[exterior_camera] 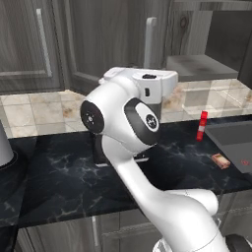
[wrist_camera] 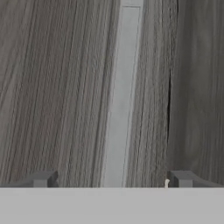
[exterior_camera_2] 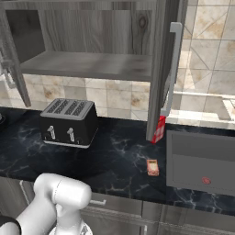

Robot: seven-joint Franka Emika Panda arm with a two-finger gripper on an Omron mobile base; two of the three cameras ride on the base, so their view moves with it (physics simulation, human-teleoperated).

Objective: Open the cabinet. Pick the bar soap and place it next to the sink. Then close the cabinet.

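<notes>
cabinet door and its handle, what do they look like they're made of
The cabinet door looks like dark grey-brown wood, matte, with streaky grain lines. Its handle looks like brushed silver metal, a smooth pale bar, though painted plastic can't be ruled out.

The toaster (exterior_camera_2: 69,121) stands on the black counter (exterior_camera_2: 114,160), below the pincer (wrist_camera: 111,179). A red-and-white bottle (exterior_camera: 202,125) stands upright on the same counter, lower than the pincer and off to its right. The tiled wall (exterior_camera: 29,110) runs behind both.
</notes>
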